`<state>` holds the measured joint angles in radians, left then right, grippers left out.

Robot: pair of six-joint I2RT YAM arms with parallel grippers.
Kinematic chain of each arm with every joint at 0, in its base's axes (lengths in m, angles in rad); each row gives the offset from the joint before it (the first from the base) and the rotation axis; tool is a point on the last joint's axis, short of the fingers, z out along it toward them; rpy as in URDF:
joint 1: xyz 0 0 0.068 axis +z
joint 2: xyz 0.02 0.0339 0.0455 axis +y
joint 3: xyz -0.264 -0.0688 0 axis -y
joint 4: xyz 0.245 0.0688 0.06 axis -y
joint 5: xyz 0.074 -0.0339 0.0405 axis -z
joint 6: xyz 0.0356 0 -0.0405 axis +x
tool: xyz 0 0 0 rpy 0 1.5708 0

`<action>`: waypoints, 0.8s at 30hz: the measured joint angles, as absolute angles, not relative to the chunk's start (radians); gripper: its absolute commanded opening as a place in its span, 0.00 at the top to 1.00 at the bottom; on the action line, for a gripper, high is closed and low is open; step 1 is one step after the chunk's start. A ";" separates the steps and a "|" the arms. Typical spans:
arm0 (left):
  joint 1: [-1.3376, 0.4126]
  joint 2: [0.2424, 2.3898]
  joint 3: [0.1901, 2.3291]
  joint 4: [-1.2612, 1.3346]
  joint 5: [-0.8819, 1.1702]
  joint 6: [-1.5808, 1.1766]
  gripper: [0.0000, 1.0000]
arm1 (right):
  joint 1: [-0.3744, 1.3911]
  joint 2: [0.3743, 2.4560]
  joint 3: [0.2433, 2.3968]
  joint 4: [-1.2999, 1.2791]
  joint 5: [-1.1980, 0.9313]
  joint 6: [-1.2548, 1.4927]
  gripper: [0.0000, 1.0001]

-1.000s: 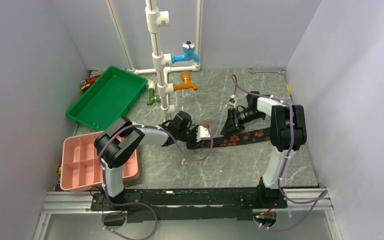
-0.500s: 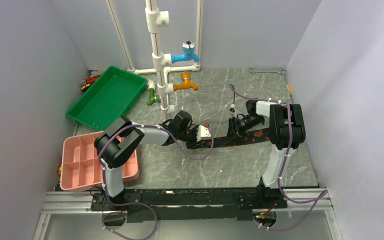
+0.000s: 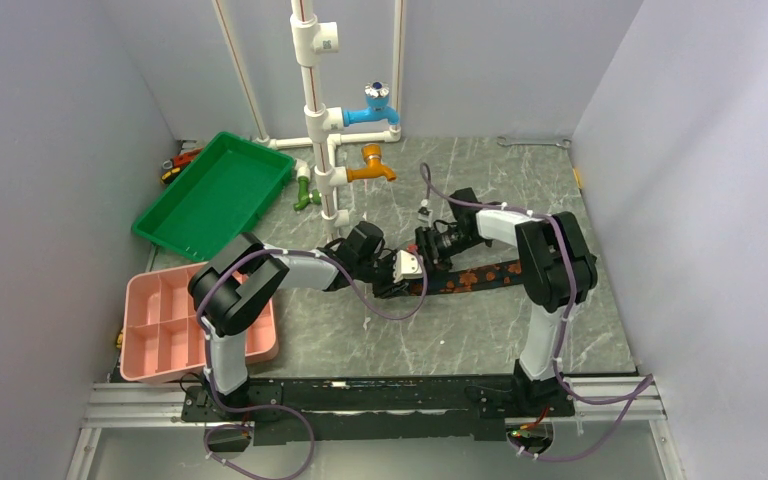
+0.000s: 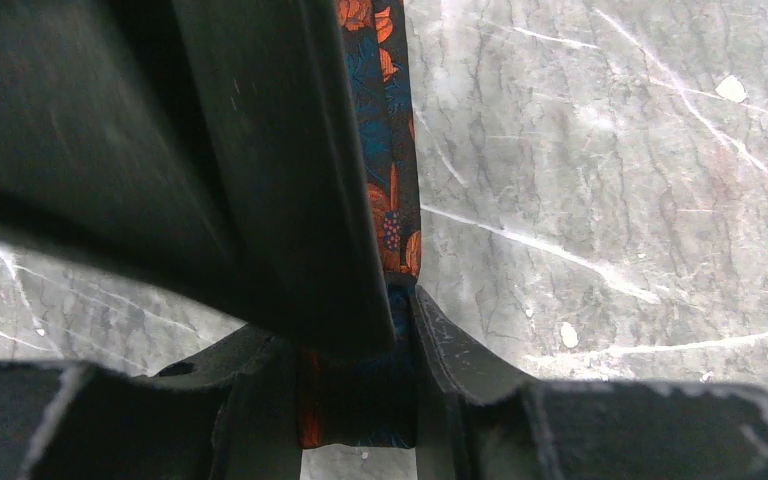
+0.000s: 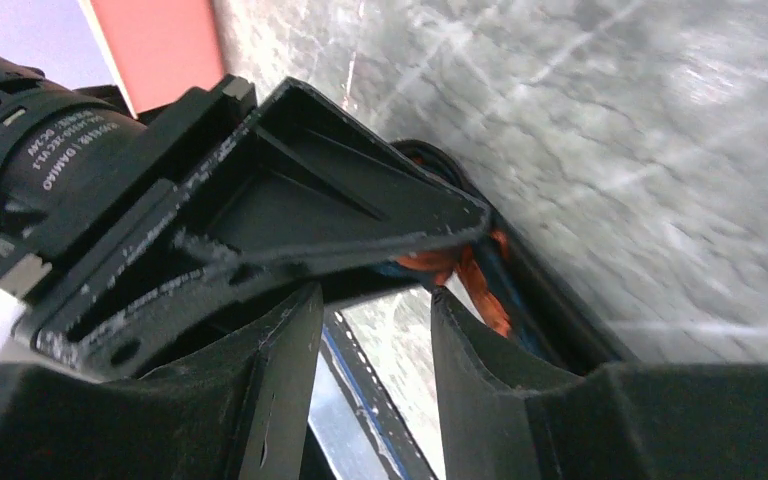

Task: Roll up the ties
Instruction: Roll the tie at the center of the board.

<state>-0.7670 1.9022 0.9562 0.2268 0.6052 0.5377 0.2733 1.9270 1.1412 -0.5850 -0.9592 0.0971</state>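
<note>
Overhead view gives the layout. The tie lies flat around the middle of the worktop, running from my left gripper out toward the right edge. My right gripper sits just beside the left one, on its far side. The green tray is up in the far-left corner and the pink divided tray is on the left edge near the front. You can't read either grip from up there, though - it's all black plastic bunched together.

The wrist cams fill that in. The left one shows the orange-flowered fabric packed right into the gap between my left fingers, so that gripper is clamped down on the tie's end at a narrow opening. The rest of the strip heads away across the marble. A big black bar cuts across the upper left of that view, probably part of my other gripper.

The right cam shows my right fingers standing apart with only worktop visible through the gap - jaws partly spread, nothing pinched that I can make out. They're hovering right by the left gripper's frame, with a bit of orange tie peeking out under its tip.
</note>
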 measured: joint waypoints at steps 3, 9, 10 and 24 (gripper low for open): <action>-0.767 1.902 0.956 0.227 0.605 0.535 0.72 | 0.308 1.929 1.118 -0.511 -0.971 0.168 0.53; -0.760 1.902 0.956 0.224 0.605 0.526 0.72 | 0.318 1.929 1.062 -0.402 -0.949 0.276 0.54; -0.759 1.902 0.957 0.224 0.604 0.522 0.72 | 0.320 1.929 1.052 -0.388 -0.940 0.288 0.54; -0.738 1.903 0.959 0.218 0.605 0.496 0.39 | 0.350 1.914 1.033 -0.339 -0.871 0.326 1.00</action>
<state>-0.7376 1.9026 0.9592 0.2184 0.6052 0.4961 0.3504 1.9144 1.0328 -0.3393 -0.8711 0.3260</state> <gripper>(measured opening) 0.524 0.033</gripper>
